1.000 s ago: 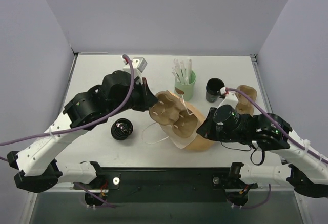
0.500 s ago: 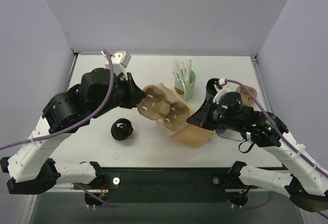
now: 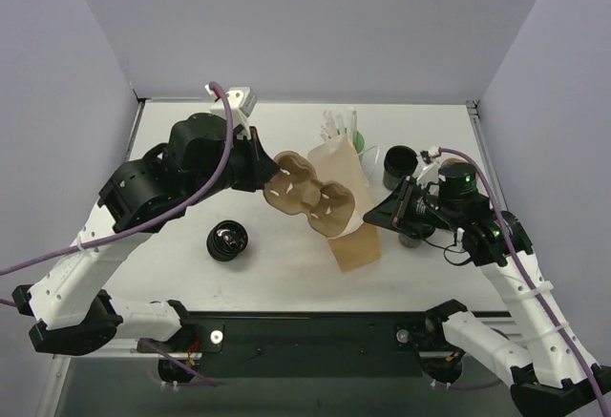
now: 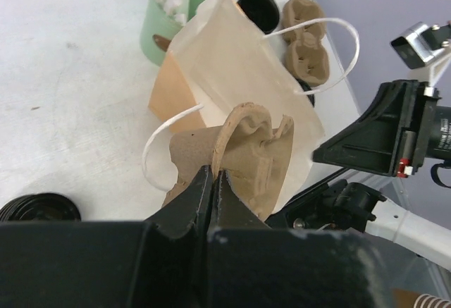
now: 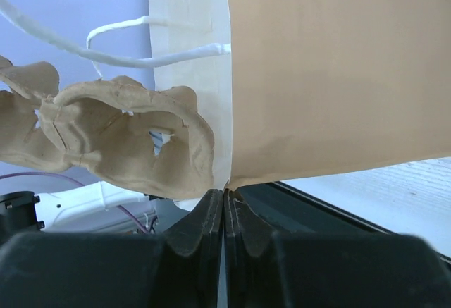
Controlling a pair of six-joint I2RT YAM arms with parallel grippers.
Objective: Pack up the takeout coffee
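Since the earlier frames, the paper bag (image 3: 357,243) has stayed held up and only shifted and changed its tilt. The right gripper (image 3: 374,218) pinches the bag's edge, jaws pressed together. The left gripper (image 4: 215,175) is closed tight on the rim of the cup carrier (image 3: 310,196), held against the bag's face. The takeout coffee (image 3: 399,165) stands on the table outside the bag, between the green cup (image 3: 357,140) and the right arm.

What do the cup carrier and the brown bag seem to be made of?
Cup carrier: moulded paper pulp, it seems. It is matte tan, rough and fibrous, with ragged edges.
Bag: probably brown kraft paper. It is matte and thin, with sharp flat folds, and paler on its inner face.
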